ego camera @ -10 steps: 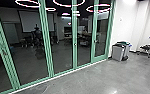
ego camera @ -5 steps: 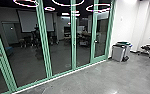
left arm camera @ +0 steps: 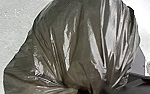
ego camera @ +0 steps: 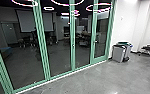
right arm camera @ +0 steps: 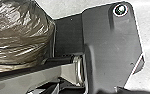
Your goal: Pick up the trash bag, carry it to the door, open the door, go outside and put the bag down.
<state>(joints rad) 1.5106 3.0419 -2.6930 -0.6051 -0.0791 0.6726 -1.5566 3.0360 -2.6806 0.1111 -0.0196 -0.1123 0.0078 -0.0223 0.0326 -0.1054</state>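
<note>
At left wrist | left gripper (left arm camera: 94, 89) | closed on gathered trash bag (left arm camera: 73, 47)

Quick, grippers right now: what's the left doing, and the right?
Left gripper: looks closed on the gathered part of the trash bag, where its folds draw together.
Right gripper: cannot be told whether open or closed.

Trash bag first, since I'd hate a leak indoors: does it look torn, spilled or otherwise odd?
Nothing stands out: the bag is shiny and creased, its folds drawn together at one spot, with no tear or spill that I can see.
</note>
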